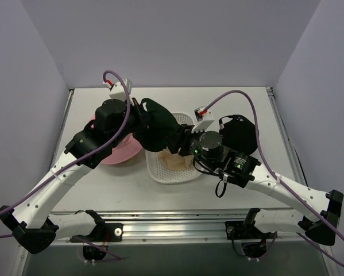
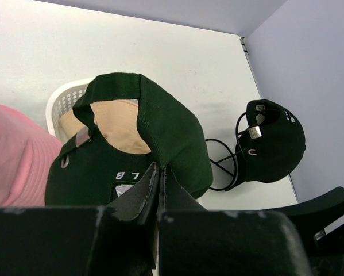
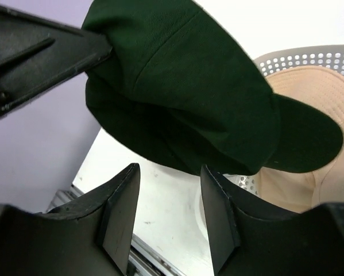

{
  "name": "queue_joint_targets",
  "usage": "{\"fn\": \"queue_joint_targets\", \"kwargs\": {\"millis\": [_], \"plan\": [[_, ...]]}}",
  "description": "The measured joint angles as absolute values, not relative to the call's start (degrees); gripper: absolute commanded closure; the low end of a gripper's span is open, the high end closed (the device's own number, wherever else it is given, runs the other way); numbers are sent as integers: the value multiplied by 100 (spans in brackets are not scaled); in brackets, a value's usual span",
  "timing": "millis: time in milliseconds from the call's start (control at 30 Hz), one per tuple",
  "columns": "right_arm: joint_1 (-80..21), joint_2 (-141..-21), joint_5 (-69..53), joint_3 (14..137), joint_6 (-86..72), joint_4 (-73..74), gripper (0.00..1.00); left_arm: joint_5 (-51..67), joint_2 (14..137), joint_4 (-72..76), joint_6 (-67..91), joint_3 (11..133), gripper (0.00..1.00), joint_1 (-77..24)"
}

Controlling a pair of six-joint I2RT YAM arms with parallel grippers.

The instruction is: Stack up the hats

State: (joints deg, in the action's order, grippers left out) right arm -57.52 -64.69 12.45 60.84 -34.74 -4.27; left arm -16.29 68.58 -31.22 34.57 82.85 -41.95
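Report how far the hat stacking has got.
Done: the beige fabric hat lies in the white perforated plastic tray. In hand: the left gripper is shut on the dark green fabric cap, holding it above that tray; the right gripper is open close to it, gripping nothing. Left: the pink fabric hat and the black fabric cap lie apart on the table, unstacked.

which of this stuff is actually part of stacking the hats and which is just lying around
For the job:
- dark green hat, pinched in the left gripper
- beige hat
- pink hat
- black hat

Just lying about:
- white perforated tray, with the beige hat in it
- thin wire loop beside the black hat
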Motion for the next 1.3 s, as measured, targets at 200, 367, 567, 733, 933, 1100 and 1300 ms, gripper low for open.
{"fn": "queue_joint_targets", "kwargs": {"millis": [200, 367, 567, 733, 933, 1100, 1300], "plan": [[-5752, -6521, 1678, 6047, -3826, -698, 58, -1632, 6847, -3116, 3531, 8285, 98, -4298], [-5752, -6729, 1896, 6047, -4012, -797, 58, -1632, 6711, -3035, 3583, 8193, 98, -4355], [-5752, -6775, 1933, 5948, -4261, -908, 58, -1645, 6600, -3017, 3594, 8123, 98, -4359], [-5752, -6775, 2014, 5795, -4471, -1011, 58, -1691, 6591, -3013, 3601, 8117, 98, -4405], [-5752, -6785, 2143, 5706, -4672, -1017, 58, -1743, 6514, -2928, 3651, 7970, 98, -4473], [-5752, -6788, 2311, 5706, -4790, -1050, 58, -1758, 6482, -2853, 3719, 7887, 98, -4517], [-5752, -6823, 2480, 5706, -4882, -1052, 73, -1758, 6445, -2749, 3736, 7861, 98, -4567]]}}
